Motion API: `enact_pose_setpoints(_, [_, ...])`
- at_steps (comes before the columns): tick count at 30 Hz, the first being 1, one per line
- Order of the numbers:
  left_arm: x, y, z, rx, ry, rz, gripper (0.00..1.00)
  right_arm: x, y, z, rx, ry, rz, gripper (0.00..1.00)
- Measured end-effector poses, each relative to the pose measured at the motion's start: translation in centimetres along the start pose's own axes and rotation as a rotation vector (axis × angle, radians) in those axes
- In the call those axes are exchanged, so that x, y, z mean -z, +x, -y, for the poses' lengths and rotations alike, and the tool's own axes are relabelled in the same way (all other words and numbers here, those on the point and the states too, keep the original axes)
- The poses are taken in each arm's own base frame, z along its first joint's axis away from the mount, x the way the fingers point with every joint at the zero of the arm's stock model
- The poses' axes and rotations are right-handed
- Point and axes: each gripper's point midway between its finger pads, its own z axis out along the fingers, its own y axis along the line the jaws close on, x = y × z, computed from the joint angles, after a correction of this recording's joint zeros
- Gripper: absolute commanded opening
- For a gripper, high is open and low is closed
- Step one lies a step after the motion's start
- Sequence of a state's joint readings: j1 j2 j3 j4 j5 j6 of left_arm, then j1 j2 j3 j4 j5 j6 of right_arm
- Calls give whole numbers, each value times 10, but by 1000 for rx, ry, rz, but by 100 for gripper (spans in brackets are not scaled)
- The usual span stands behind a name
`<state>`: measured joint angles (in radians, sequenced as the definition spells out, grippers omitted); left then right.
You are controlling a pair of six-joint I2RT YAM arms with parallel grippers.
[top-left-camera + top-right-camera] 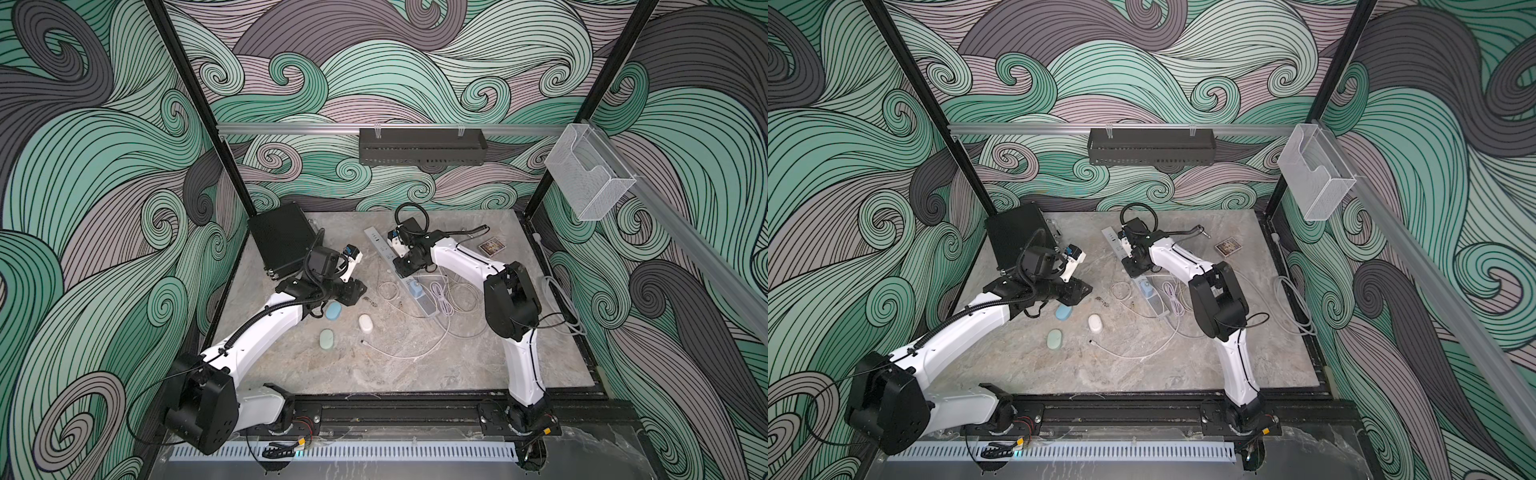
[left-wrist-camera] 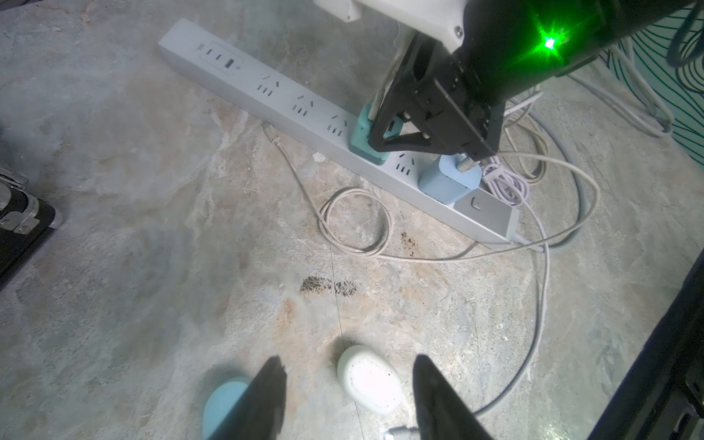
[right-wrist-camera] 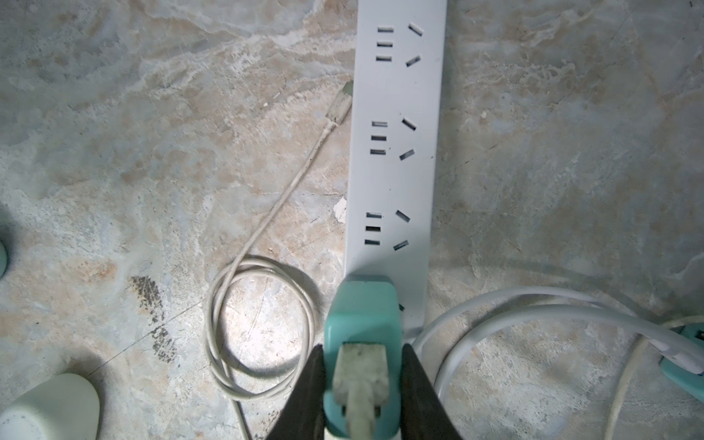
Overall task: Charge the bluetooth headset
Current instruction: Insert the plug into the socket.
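Three oval bluetooth headset cases lie on the stone table: blue [image 1: 333, 311], green [image 1: 327, 340] and white [image 1: 366, 323]. My left gripper [image 2: 347, 360] hangs part open well above the table, behind the white case [image 2: 369, 379], with the blue case [image 2: 224, 400] below, off to one side. A white power strip [image 3: 396, 183] lies slantwise. My right gripper [image 3: 364, 348] is shut on a teal charger [image 3: 362, 312] standing on the strip, with a whitish USB plug [image 3: 360, 365] in its top. A light blue charger [image 2: 445, 183] sits farther along the strip. A cable's free end [image 1: 363, 342] lies near the white case.
Loose white and lilac cables [image 1: 446, 299] tangle around the strip's near end. A black case [image 1: 282, 241] stands at the back left, and a small card box [image 1: 491, 246] lies at the back right. A thick white cord [image 1: 561, 299] runs along the right edge.
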<state>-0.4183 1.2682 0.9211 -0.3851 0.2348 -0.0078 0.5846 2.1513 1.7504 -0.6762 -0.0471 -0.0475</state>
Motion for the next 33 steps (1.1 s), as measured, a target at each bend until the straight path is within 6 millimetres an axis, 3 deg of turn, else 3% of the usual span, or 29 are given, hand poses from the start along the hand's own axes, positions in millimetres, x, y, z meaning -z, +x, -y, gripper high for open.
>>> enact_pose_setpoints(2, [0,0,-1,2,-2,1,54,1,0,1,-8,-7,-1,14])
enact_pose_setpoints(5, [0,0,-2,4,-5,1,54,3,-1,1,-18,-21,-2,34])
enact_pose_setpoints(7, [1,-1,-4,6,-8,3,54,4,0,1,-21,-35,-5,42])
enact_pose_setpoints(13, [1,-1,-4,8,-9,3,54,14,32,-9,-39,-85,-104,57])
enact_pose_setpoints(16, [1,-1,-5,8,-11,4,54,45,30,-17,-41,-120,-67,61])
enact_pose_setpoints(22, [1,-1,-5,8,-11,5,54,131,19,-24,-34,-175,104,59])
enact_pose_setpoints(24, [1,-1,-5,8,-10,5,54,153,20,-9,-53,-155,156,59])
enact_pose_setpoints(27, [1,-1,-4,8,-6,5,54,165,27,25,-104,-102,181,59])
enact_pose_setpoints(31, [1,-1,-1,8,11,6,54,148,43,73,-179,-40,134,57])
enact_pose_setpoints(33, [1,-1,1,7,23,6,54,130,52,96,-221,-15,88,53])
